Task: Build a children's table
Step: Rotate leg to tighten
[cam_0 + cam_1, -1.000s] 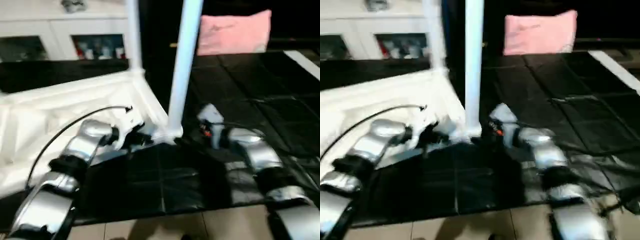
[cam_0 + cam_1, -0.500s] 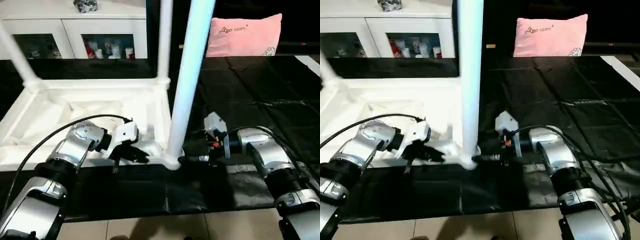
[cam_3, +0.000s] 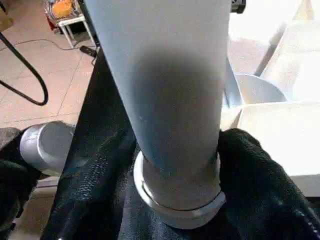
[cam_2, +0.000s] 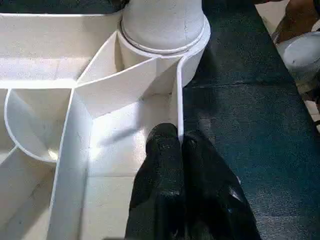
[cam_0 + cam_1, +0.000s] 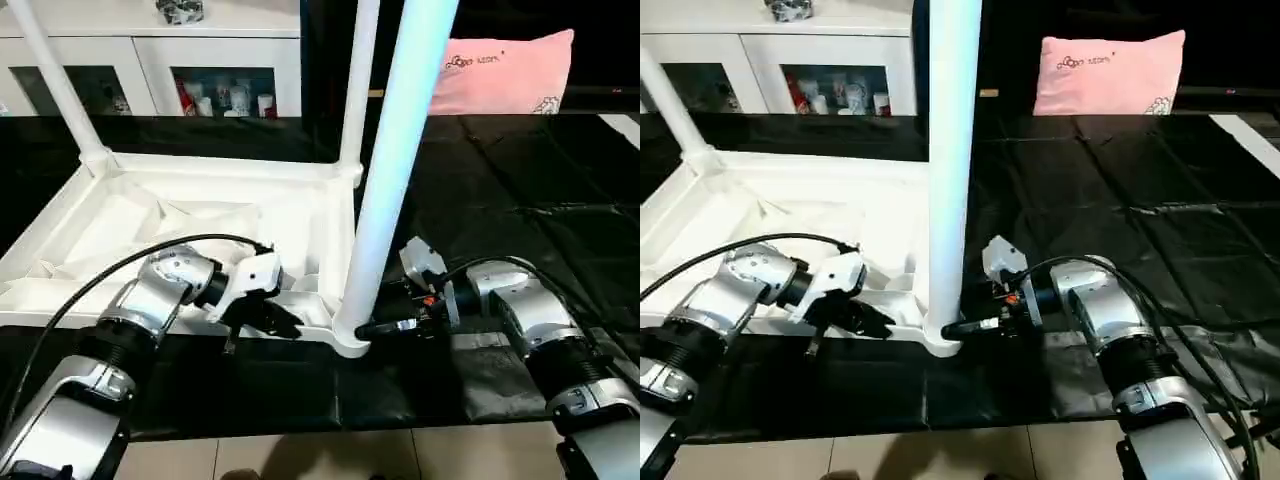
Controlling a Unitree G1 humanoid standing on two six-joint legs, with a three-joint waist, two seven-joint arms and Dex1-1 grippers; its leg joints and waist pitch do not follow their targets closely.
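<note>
Head views: the white plastic tabletop [image 5: 190, 215] lies upside down on a black mat [image 5: 520, 190], its ribbed underside facing up. Smooth, round, tapered tube legs stand in three corner sockets – the near leg [image 5: 395, 170] in the near right corner, two far legs [image 5: 355, 80] behind. The left gripper [image 5: 272, 318] sits at the near rim of the tabletop, fingers together. The right gripper [image 5: 385, 325] is at the base of the near leg. Beyond the mat stand a white glass-door cabinet [image 5: 150, 60] and a pink pillow [image 5: 510, 75].

Left wrist view: the two black fingers [image 4: 165, 175] are pressed together on a thin upright rib beside the round socket [image 4: 165, 35].

Right wrist view: the textured black fingers [image 3: 260, 180] lie on either side of the leg's collar – whether they clamp it cannot be told. Tiled floor [image 3: 40, 75] lies beyond.
</note>
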